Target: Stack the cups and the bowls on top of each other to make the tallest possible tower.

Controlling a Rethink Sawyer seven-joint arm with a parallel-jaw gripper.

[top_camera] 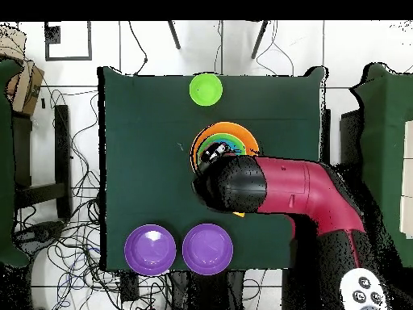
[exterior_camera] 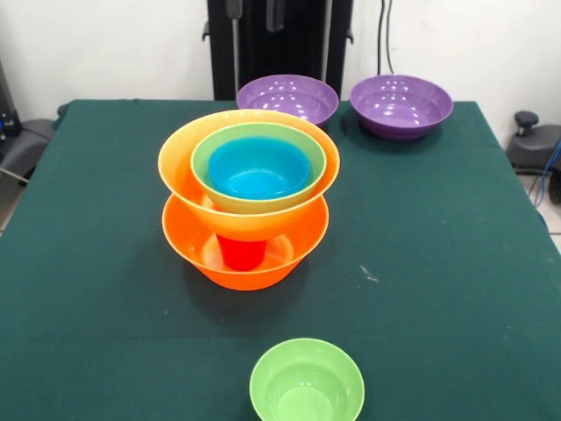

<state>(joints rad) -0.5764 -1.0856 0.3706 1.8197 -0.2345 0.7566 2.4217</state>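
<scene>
Overhead view shows a bench (top_camera: 145, 121) draped in dark green cloth, standing on a pale tiled floor (top_camera: 81, 48) strewn with black cables. Front view shows a white wall (exterior_camera: 105, 44) behind the bench, with the cloth lying flat and matte. The red and black arm (top_camera: 290, 190) reaches across the bench from one side, its black end lying over the tower, so the claw is hidden and whether it is apart or together cannot be told.

The tower (exterior_camera: 248, 197) stands near the bench's middle: a large orange bowl (exterior_camera: 245, 259) as base, a red cup (exterior_camera: 241, 253) upright inside it, a second large orange bowl (exterior_camera: 180, 162) resting on the cup, then a medium green bowl (exterior_camera: 206, 158), then a small blue bowl (exterior_camera: 259, 167) nested innermost. All are glossy, round plastic.

Two wide purple bowls (exterior_camera: 287, 96) (exterior_camera: 401, 105) sit side by side at one edge of the bench, near each other but apart, both shiny and shallow. A small green bowl (exterior_camera: 307, 381) sits alone at the opposite edge, well apart from the tower.
</scene>
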